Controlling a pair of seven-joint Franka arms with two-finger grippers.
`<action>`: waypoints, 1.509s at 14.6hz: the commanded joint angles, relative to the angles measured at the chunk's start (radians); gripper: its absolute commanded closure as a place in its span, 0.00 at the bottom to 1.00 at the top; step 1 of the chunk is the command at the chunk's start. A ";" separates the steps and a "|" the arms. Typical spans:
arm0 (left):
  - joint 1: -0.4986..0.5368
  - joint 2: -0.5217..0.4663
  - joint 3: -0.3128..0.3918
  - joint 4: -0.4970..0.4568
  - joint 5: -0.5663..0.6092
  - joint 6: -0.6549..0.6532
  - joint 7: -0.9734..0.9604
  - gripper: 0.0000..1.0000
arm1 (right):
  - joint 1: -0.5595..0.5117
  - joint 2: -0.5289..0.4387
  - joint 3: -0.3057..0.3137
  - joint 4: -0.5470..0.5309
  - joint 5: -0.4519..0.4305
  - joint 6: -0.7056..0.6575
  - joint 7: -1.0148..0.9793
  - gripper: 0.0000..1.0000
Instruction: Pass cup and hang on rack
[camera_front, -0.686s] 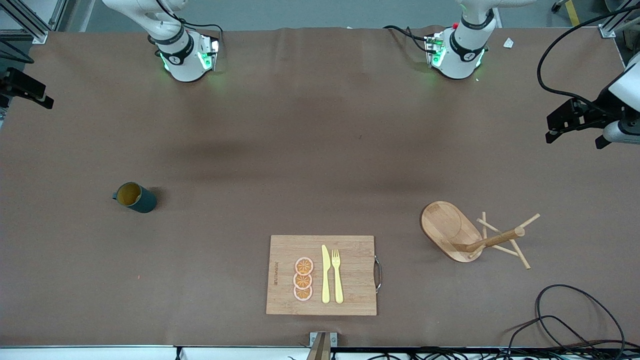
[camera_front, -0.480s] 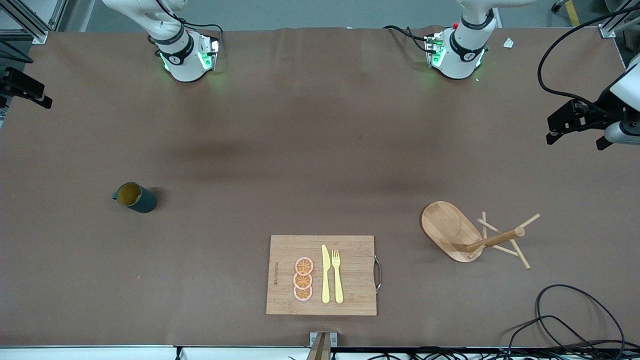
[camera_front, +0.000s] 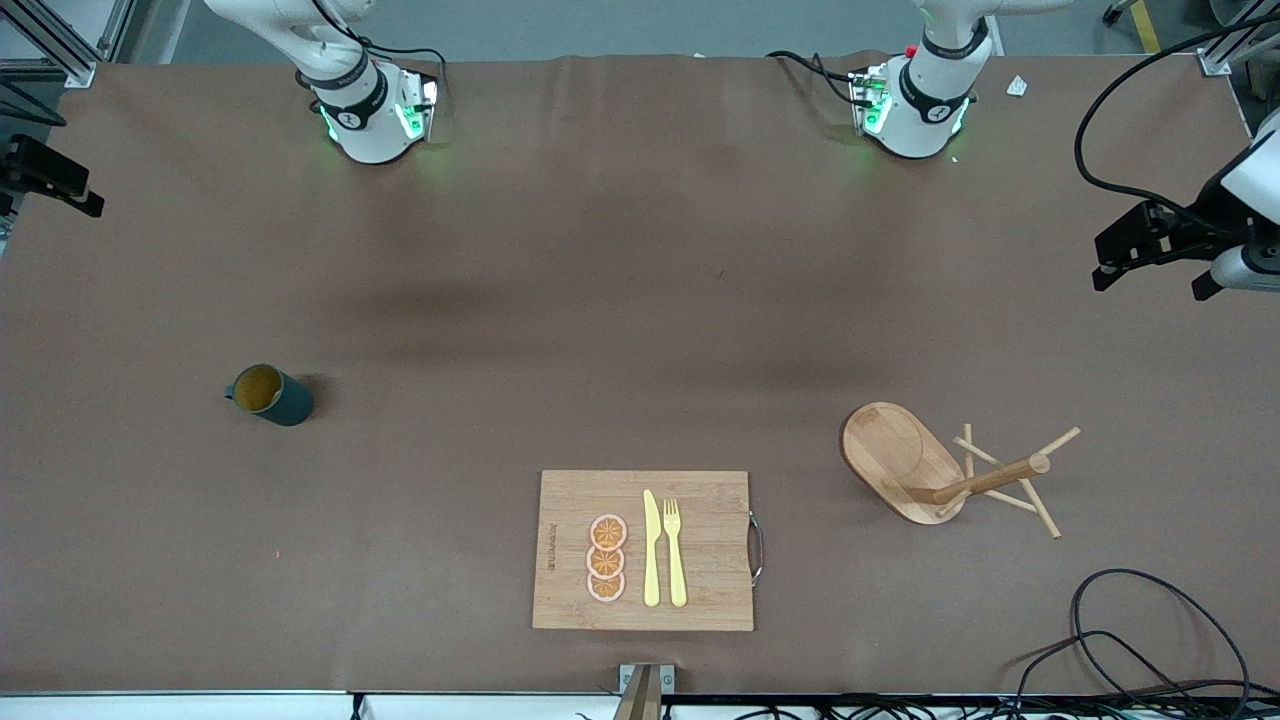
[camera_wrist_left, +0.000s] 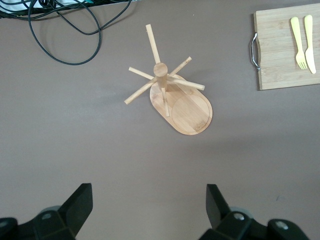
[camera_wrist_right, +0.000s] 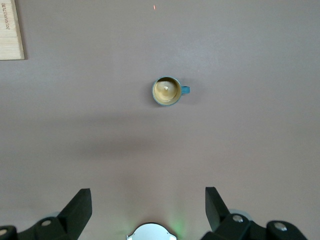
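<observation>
The dark teal cup (camera_front: 270, 394) stands upright on the table toward the right arm's end, its tan inside (camera_wrist_right: 166, 91) showing and its handle sticking out sideways. The wooden rack (camera_front: 890, 455) stands on its oval base (camera_wrist_left: 187, 110) toward the left arm's end, with its thin pegs bare. My right gripper (camera_wrist_right: 149, 205) hangs open and empty high over the table between its base and the cup. My left gripper (camera_wrist_left: 149, 205) also hangs open and empty, high over bare table between its base and the rack.
A bamboo cutting board (camera_front: 715, 550) with a yellow knife, a fork and orange slices lies near the front edge, between cup and rack. Black cables (camera_front: 1130, 640) coil at the front corner at the left arm's end.
Both hands have stayed still at the edges of the front view. The cup and the rack have not moved.
</observation>
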 joint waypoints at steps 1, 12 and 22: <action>-0.001 0.010 0.000 0.022 0.011 -0.008 -0.014 0.00 | -0.006 -0.015 0.003 -0.010 -0.014 0.002 0.002 0.00; -0.001 0.010 0.000 0.020 0.011 -0.010 -0.008 0.00 | -0.025 0.179 0.003 0.006 -0.004 0.126 -0.012 0.00; -0.004 0.008 -0.005 0.019 0.011 -0.013 -0.016 0.00 | -0.075 0.416 0.006 -0.147 0.028 0.532 -0.522 0.00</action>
